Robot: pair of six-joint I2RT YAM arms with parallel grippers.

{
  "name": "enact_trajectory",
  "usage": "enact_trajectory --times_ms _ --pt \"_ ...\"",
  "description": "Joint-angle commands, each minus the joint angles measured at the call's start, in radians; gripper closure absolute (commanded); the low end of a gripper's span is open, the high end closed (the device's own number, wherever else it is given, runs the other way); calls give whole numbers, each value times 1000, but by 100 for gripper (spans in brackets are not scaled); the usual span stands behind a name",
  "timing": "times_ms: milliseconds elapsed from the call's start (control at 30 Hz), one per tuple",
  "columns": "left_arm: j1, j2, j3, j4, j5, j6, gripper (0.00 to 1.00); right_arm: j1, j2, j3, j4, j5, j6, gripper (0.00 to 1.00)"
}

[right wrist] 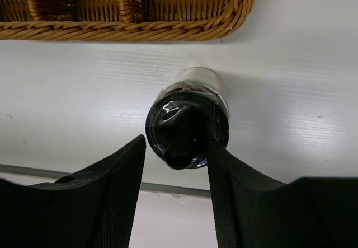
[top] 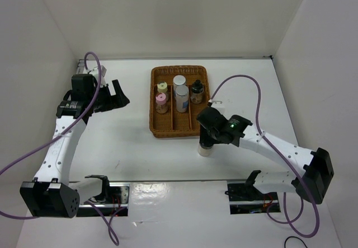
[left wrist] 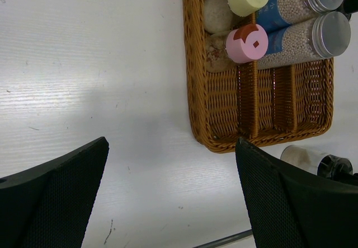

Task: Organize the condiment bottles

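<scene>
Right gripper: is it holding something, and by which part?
Cannot tell: the right gripper straddles the black cap of a bottle by the tray, but contact isn't clear.

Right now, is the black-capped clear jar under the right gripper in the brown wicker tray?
Out: jar stands on table, outside tray rim.

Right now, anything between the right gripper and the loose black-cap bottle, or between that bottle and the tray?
Nothing visible. The half-open right gripper is at the bottle, a finger on each side of its cap. Toward the tray, only its near rim needs clearing.
</scene>
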Motion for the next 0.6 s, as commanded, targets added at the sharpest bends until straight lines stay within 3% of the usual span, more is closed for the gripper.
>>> enact_trajectory --times_ms 0,233,367,567 --pt "5 -5 -5 21 2 15 0 6 14 58 -6 38 -16 47" --pt "5 13 4 21 2 15 0 6 43 67 -6 38 -16 62" --pt "5 13 4 21 2 15 0 6 52 67 -26 47 -16 63" --pt "5 22 4 21 2 15 0 6 81 67 -26 47 -16 77"
